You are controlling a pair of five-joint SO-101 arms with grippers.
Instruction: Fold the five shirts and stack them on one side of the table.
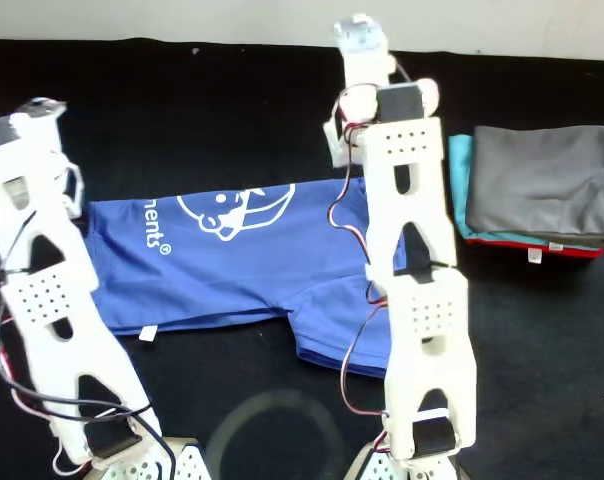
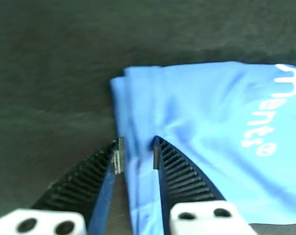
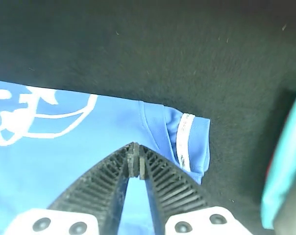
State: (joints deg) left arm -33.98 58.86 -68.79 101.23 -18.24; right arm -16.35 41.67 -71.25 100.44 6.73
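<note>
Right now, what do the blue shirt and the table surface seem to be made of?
The blue shirt looks like soft knit fabric, matte, with a white print; it creases and lies in limp folds. The table has a black matte covering, probably felt or cloth, with pale lint specks on it; the exact material is unclear.

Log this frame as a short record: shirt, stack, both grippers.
shirt in work: blue shirt, partly folded, flat on the black table
stack: folded shirts, grey on top, at the table's right side
left gripper: open, straddling the shirt's folded edge
right gripper: shut, over the shirt near a sleeve; grip on cloth unclear
</note>
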